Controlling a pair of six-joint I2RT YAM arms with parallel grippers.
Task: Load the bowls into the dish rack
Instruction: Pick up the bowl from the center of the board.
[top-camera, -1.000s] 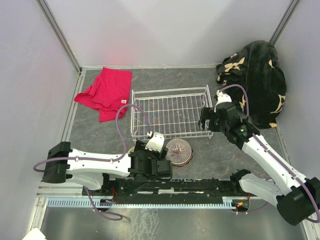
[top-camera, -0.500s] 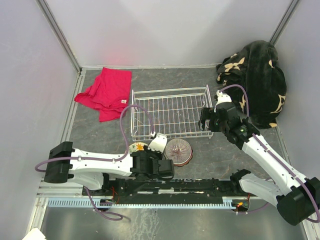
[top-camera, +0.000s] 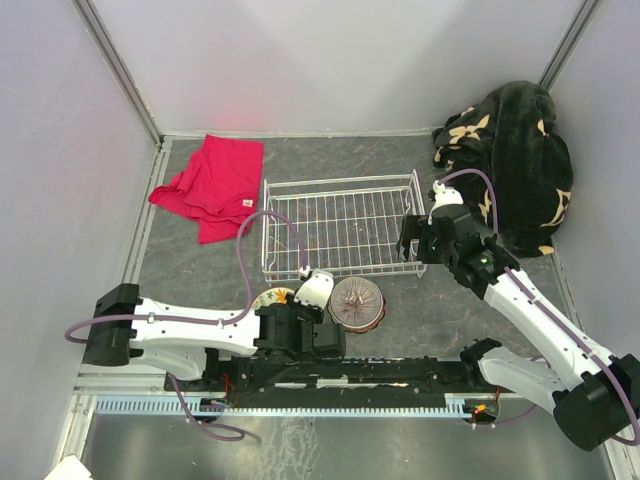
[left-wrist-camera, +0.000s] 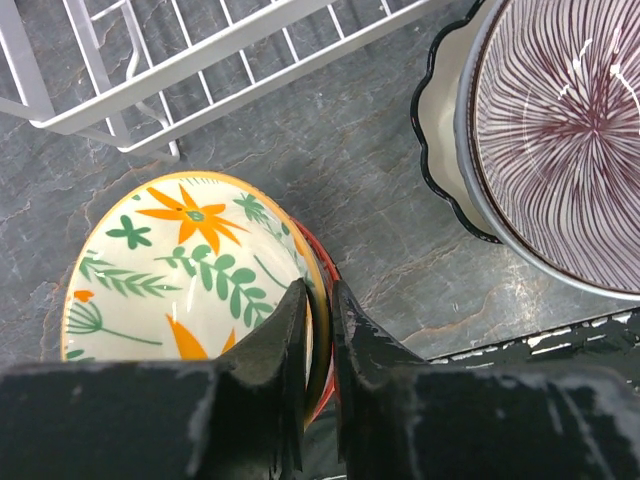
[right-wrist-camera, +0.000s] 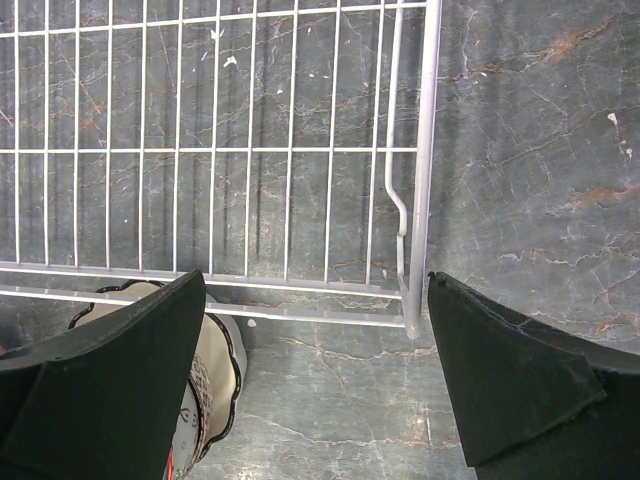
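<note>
Because the floral bowl (left-wrist-camera: 180, 270) sits flat on the table (left-wrist-camera: 380, 230) just outside the near left corner of the dish rack (left-wrist-camera: 200, 60), the left gripper (left-wrist-camera: 318, 300) takes it by the edge. One finger is inside the rim and one outside, pinched tight on the wall. That hold looks chosen so the bowl can be lifted over the low wire side.

The right gripper (right-wrist-camera: 316, 290) hangs above the rack's near right corner with its fingers spread wide and nothing between them, probably waiting its turn.

The striped bowl (left-wrist-camera: 570, 130) rests nested in a cream scalloped bowl (left-wrist-camera: 440, 130), just beside the rack's near side; no bowl is in the rack yet.

A red edge shows under the floral bowl, but it is unclear whether that is another bowl or its own outer wall. The left wrist view cuts off the striped bowl's right side, and from above the left arm covers much of the floral bowl.
</note>
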